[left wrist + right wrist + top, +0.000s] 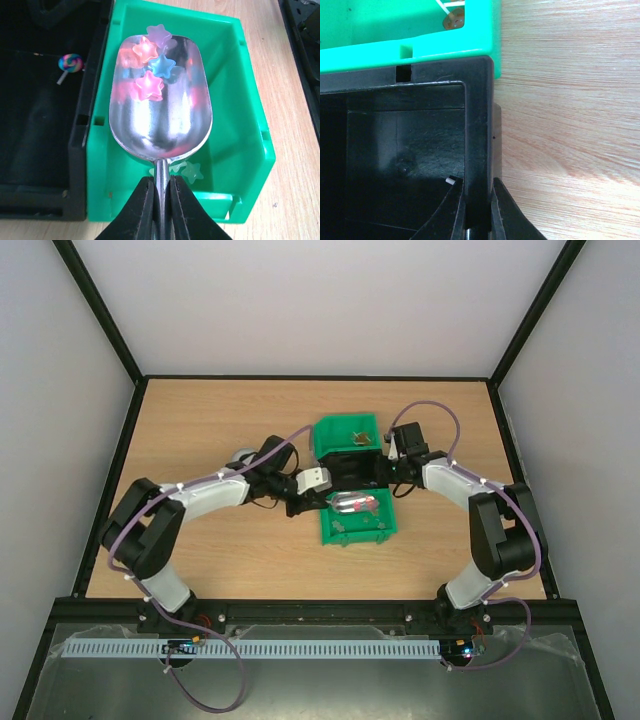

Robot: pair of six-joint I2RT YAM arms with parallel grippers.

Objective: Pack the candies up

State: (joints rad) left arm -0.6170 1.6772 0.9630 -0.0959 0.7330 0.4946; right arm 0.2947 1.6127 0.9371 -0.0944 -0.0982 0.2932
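At the left gripper [161,187]: jaws pinched narrow on the thin handle of the metal scoop [160,125], one black finger on each side. Beyond the handle, the shiny bowl, pointing away from the wrist and hanging above the near green bin [240,125]. At the far end of the bowl, a small cluster of the candies [149,67]: star shapes in pink, blue and lilac, touching one another. Below the handle end, on the bin floor, a few pale green stars [192,171]. Wall to wall with that bin, the black bin [45,150], with a single swirled lollipop sweet [70,63] on its floor.

At the right gripper [479,215]: jaws closed narrow on the right wall of the black bin, one finger inside, the other outside over the table [560,125]. Past that bin's far wall and touching it, the far green bin [370,30], with a round gold-brown sweet [454,20] close to its corner.

Seen from above: three bins in a row about the middle of the table, running from the far edge toward the near edge, with one arm reaching in from each side.
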